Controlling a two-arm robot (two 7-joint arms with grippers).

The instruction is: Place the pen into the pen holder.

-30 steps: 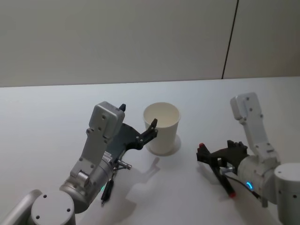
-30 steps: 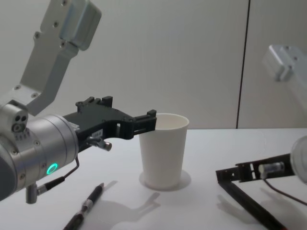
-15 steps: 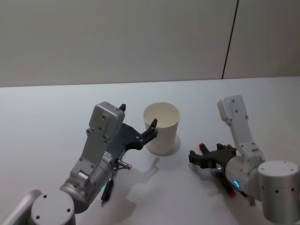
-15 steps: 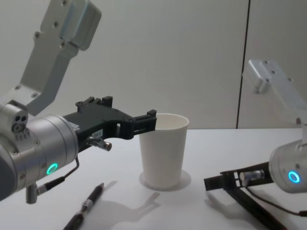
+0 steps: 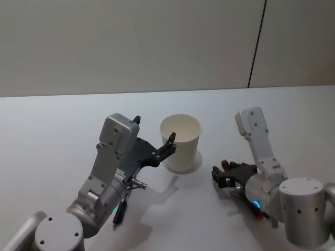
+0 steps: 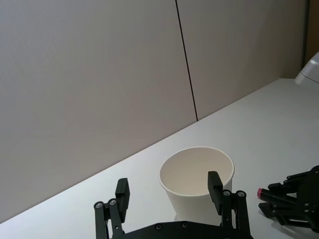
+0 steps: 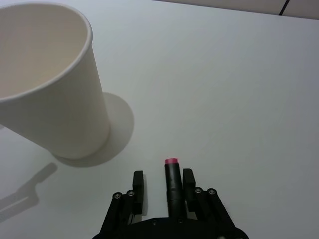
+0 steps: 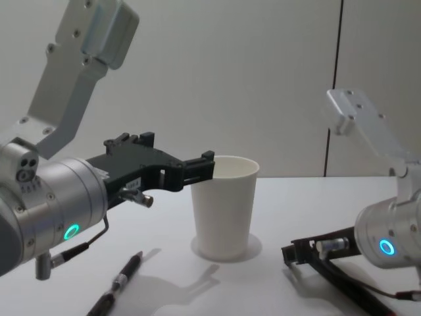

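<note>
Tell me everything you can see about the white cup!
The pen holder is a plain white paper cup, tapered, wider at its rolled rim than at its base. It stands upright on the white table, and what shows of its inside looks empty. The left gripper hovers open by its rim, one finger beside the cup. I can't tell if it touches.

Your pen holder (image 5: pixel 180 143), a plain white tapered paper cup with a rolled rim, stands upright and empty on the white surface (image 5: pixel 52 136). You'll find a dark pen (image 7: pixel 173 186) with a pink end between the closing fingers of the right gripper (image 7: pixel 162 186), near the cup.
</note>
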